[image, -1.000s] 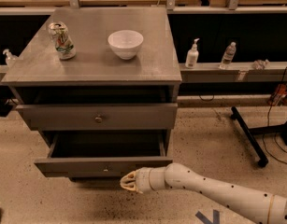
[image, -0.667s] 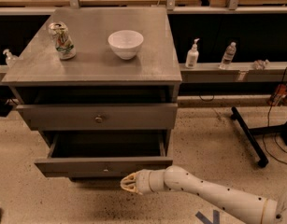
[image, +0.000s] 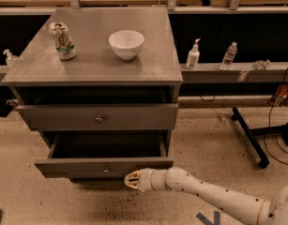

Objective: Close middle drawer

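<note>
The middle drawer (image: 87, 167) is pulled well out of the grey cabinet. It has a low, narrow face, a small round knob (image: 106, 171) and grey box sides, and its inside looks dark and empty. My gripper (image: 132, 180) is at the end of the white arm reaching in from the lower right. It hovers just below and in front of the right half of the drawer's face, a little right of the knob. I cannot tell whether it touches the face.
The upper drawer (image: 99, 118), with a taller face and larger knob, stands slightly out. A can (image: 62, 40) and a white bowl (image: 126, 43) sit on the cabinet top (image: 92, 64). Bottles stand on a shelf (image: 237, 70) to the right. A black stand leg (image: 249, 137) lies on the floor.
</note>
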You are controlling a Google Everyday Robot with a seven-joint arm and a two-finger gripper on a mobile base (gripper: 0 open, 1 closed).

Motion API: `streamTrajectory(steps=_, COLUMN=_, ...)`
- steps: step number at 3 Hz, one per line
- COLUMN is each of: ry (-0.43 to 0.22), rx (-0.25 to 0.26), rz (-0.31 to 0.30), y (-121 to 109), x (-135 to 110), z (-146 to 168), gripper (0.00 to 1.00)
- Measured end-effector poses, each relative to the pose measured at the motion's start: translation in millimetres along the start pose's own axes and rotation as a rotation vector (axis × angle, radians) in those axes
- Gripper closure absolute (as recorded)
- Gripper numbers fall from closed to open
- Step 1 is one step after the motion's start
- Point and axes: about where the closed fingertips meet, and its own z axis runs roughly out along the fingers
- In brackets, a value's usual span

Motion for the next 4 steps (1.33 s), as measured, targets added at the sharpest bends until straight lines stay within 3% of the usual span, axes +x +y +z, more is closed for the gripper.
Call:
streamTrajectory(steps=3, ry=-0.031, rx=0.056, rz=0.020, y=-35.4, x=14.8, z=12.0, gripper=1.00)
streamTrajectory(steps=4, ry=-0.031, rx=0.056, rz=0.020, y=-34.3, x=14.5, z=11.6, gripper=1.00)
